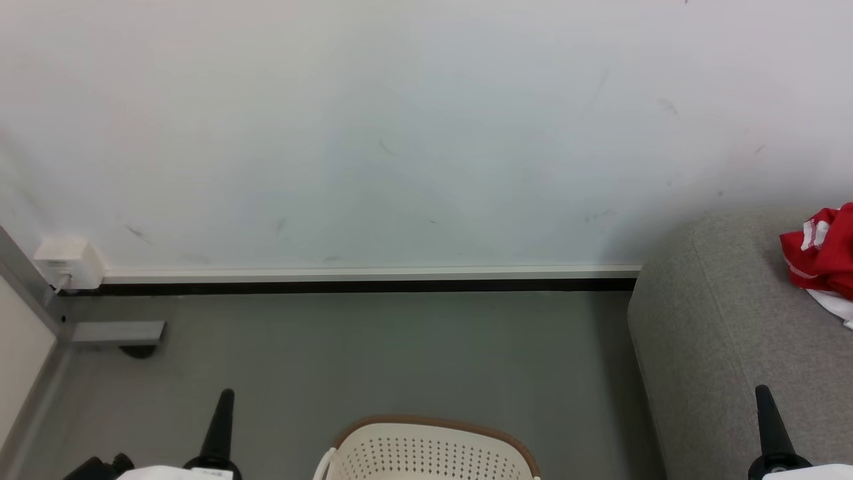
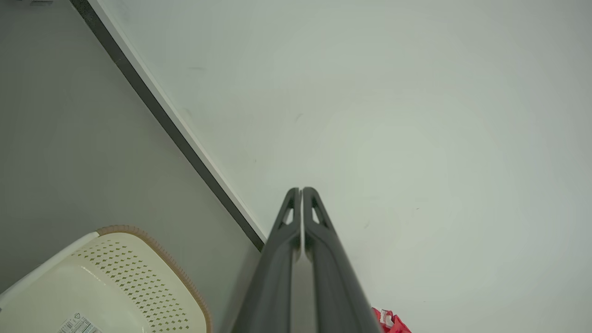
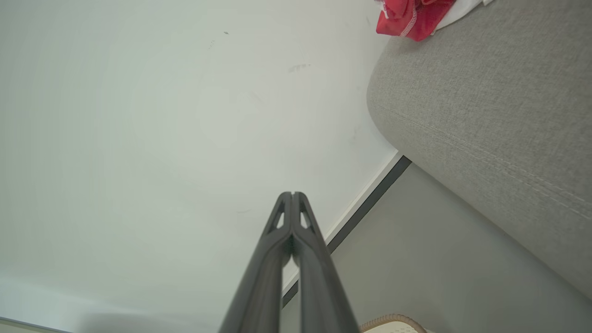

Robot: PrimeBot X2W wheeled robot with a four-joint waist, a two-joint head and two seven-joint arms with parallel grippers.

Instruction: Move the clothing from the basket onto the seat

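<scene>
Status: both jaw pairs clenched tip to tip, nothing gripped. Left gripper (image 1: pixel 226 399) and right gripper (image 1: pixel 764 393) point forward at the wall (image 1: pixel 400 133), level with each other. That reads as a rest pose rather than a reach.

Clothing (image 1: pixel 823 250) lies on the seat (image 1: pixel 720 320), ahead of the right jaws and off to their right, well apart from them and far right of the left jaws. It's a red and white heap cut by the frame edge, so I can't tell if it's one garment or both. It sits back from the seat's rounded corner, so I'd judge it's unlikely to slide off.

Basket (image 1: pixel 433 425) is on the floor (image 1: pixel 400 347) between the two jaw pairs, just behind the tips, probably so either arm can dip in. The part of the inside seen from the left wrist is bare cream plastic with no red; the rest is hidden.

Judgement: transfer looks done or nearly so. Check the basket's hidden part before calling it.
</scene>
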